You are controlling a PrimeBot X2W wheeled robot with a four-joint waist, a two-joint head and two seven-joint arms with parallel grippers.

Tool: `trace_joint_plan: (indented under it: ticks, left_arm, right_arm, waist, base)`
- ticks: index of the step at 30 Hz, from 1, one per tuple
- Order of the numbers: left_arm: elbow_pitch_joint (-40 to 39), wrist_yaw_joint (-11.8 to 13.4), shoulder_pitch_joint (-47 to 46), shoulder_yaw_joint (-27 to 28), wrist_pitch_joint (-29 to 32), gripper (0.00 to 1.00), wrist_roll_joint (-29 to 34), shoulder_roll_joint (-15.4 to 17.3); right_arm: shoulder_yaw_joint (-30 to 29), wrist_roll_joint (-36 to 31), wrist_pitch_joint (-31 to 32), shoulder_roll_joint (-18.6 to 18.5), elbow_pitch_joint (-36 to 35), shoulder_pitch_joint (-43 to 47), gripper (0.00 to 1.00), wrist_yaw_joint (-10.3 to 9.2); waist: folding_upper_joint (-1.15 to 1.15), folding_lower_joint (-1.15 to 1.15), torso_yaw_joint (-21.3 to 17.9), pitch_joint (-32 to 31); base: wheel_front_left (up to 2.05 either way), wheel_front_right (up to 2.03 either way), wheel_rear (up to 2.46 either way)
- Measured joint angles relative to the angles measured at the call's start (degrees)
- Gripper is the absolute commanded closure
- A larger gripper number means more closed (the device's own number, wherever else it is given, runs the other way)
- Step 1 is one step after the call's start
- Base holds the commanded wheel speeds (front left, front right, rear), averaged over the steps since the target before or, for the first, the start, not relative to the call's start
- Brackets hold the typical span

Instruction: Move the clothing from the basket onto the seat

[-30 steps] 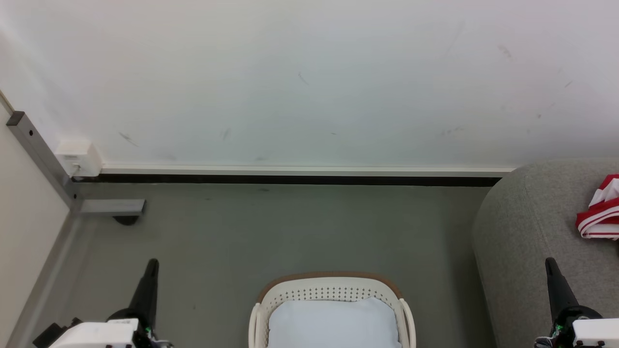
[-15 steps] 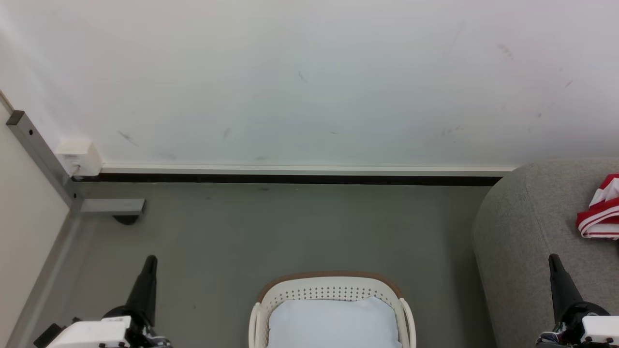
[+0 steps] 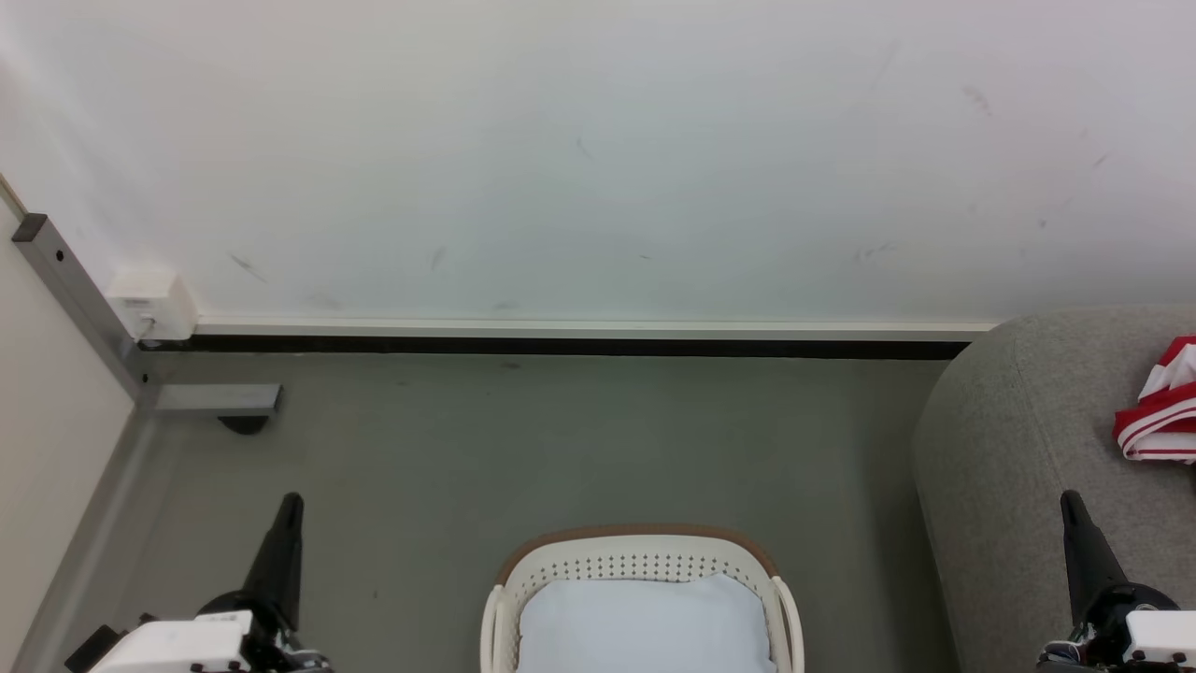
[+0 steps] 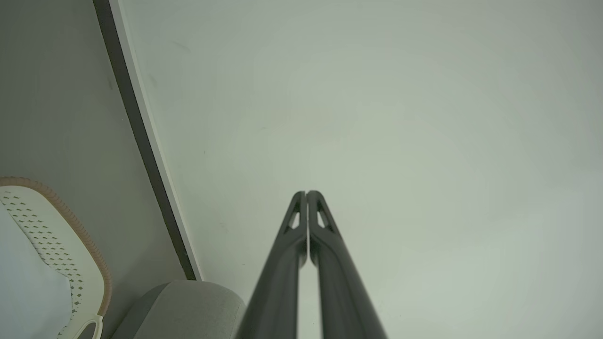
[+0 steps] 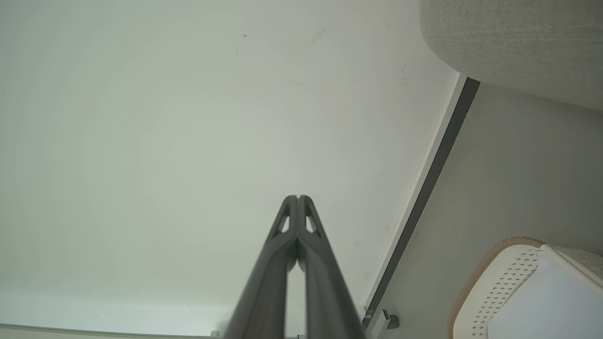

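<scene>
The white perforated basket (image 3: 645,565) with its brown rim sits on the floor at the bottom centre, and inside it I see just the flat white sheet (image 3: 645,622). A red jersey with white striped trim (image 3: 1159,411) lies on the grey seat (image 3: 1009,449) at the right edge. My left gripper (image 3: 291,505) stands shut at the lower left, apart from the basket, its tips pressed together in the left wrist view (image 4: 306,193). My right gripper (image 3: 1067,498) is shut too, in front of the seat, with touching tips in the right wrist view (image 5: 297,197). Neither holds anything.
A white wall (image 3: 598,159) with a dark baseboard (image 3: 561,347) runs across behind the grey floor (image 3: 523,449). A grey metal post with a foot bracket (image 3: 215,400) and a small white box (image 3: 149,304) stand at the left corner.
The right gripper shifted slightly right and up in the picture between one second ago and half a second ago; the left gripper moved up a little. Since then nothing has moved.
</scene>
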Motion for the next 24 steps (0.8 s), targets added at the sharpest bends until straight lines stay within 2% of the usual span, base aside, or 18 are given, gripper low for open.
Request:
trace_joint_plan:
  ticks: [24]
  left_arm:
    - [0.0, 0.0, 0.0, 0.0, 0.0, 1.00, 0.0, 0.0]
  right_arm:
    - [0.2, 0.2, -0.3, -0.2, 0.0, 0.0, 1.00, 0.00]
  waist:
    - [0.00, 0.00, 0.0, 0.0]
  base:
    - [0.00, 0.00, 0.00]
